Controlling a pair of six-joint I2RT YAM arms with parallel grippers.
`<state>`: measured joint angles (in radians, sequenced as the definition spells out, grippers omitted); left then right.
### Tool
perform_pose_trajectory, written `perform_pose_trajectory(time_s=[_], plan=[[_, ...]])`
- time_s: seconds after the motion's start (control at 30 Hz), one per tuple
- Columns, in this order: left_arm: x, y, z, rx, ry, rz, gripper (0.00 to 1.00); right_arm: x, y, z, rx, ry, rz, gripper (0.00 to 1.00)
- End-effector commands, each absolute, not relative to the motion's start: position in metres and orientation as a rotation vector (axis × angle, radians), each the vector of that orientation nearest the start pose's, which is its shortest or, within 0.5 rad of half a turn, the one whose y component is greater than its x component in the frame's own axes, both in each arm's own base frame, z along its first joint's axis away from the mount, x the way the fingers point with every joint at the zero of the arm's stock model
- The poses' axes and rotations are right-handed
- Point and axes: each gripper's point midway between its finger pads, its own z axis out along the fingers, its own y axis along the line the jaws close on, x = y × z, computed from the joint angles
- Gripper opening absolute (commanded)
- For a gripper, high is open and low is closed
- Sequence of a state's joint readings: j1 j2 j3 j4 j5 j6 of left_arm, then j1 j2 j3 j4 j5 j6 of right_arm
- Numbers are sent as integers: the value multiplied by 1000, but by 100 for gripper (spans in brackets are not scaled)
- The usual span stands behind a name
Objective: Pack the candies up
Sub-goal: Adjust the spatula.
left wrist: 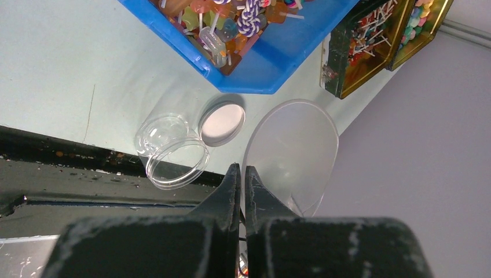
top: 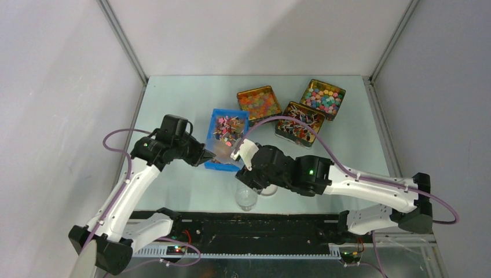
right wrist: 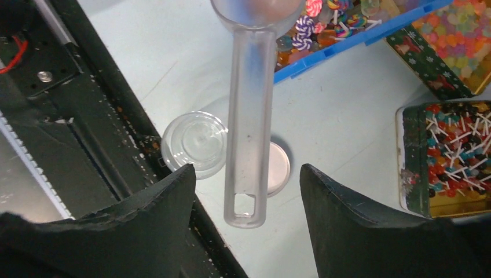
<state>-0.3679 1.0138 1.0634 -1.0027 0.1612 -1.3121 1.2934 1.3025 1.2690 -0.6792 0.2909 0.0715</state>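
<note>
Left gripper [left wrist: 242, 169] is clenched on the scoop [right wrist: 250, 116]; the contact is hard to see. Right gripper [right wrist: 248, 171] stands released, its 2 jaws flanking the handle. Candies [top: 227, 128] lie in the bin [top: 223, 167].

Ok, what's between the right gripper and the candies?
The clear scoop: its handle runs from between the open fingers to the candies' blue bin, right wrist view.

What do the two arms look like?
Left arm and right arm: white link shells, black joint housings, green status light on each. A purple cable runs along each. Left end effector and right end effector: black, two blunt wedge-shaped fingers.
</note>
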Motion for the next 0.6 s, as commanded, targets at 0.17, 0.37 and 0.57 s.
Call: perform_pose_trajectory(time_s=[0.17,0.37,0.57], plan=[[216,-162,217,-1180,2428,-905,0,162,327,240,-1125,1935,259,62],[218,-164,219,-1179,2394,-941,0,162,331,234,-1144,1948,245,47],[219,-167,218,-1183,2393,-968,0,161,332,227,-1164,1961,233,46]])
